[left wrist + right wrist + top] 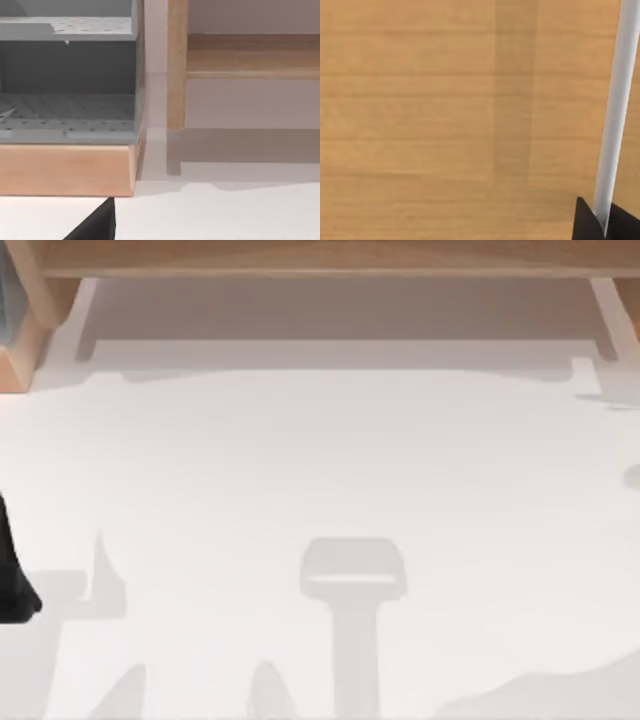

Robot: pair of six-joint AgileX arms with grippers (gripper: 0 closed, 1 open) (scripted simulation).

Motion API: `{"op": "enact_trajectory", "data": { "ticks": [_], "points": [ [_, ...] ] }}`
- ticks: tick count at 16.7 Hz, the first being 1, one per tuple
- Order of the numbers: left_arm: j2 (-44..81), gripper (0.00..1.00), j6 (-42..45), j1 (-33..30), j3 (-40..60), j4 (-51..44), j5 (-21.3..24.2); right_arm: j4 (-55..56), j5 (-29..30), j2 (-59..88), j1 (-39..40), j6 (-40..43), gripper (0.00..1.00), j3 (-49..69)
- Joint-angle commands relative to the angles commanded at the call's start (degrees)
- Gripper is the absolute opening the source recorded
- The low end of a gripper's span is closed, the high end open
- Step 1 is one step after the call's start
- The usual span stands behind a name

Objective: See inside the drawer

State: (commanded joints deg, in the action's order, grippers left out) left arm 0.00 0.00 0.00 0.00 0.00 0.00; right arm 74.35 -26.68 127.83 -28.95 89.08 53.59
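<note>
Right gripper (605,222) clamped on slim white bar handle (616,115) against light-wood drawer front (445,120). Left arm's black body (12,575) at white table's (330,480) left edge, fingers: can't tell.

A smooth white tabletop (330,470) is spreading across most of the top view, soft grey shadows lying over its lower half. A light wooden shelf frame (330,258) is running along the upper edge of the frame, its pale wooden leg (176,65) standing upright in the left wrist view's centre.
</note>
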Motion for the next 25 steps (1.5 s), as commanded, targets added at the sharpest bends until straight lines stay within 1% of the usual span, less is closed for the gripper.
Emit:
{"op": "enact_trajectory", "data": {
  "ticks": [5,13,19,25],
  "points": [
    [0.0,1.00,0.0,0.0,0.0,0.0,0.0,0.4,-0.2,-0.1,0.0,0.0,0.00,-0.5],
    [0.0,1.00,0.0,0.0,0.0,0.0,0.0,7.7,-4.7,-5.2,-4.5,-0.1,0.00,-13.0],
    [0.0,1.00,0.0,0.0,0.0,0.0,0.0,8.2,-5.0,-5.4,-4.7,-0.1,0.00,-13.6],
    [0.0,1.00,0.0,0.0,0.0,0.0,0.0,13.9,-10.0,-8.4,-9.5,-0.1,0.00,-22.3]
  ]
}}
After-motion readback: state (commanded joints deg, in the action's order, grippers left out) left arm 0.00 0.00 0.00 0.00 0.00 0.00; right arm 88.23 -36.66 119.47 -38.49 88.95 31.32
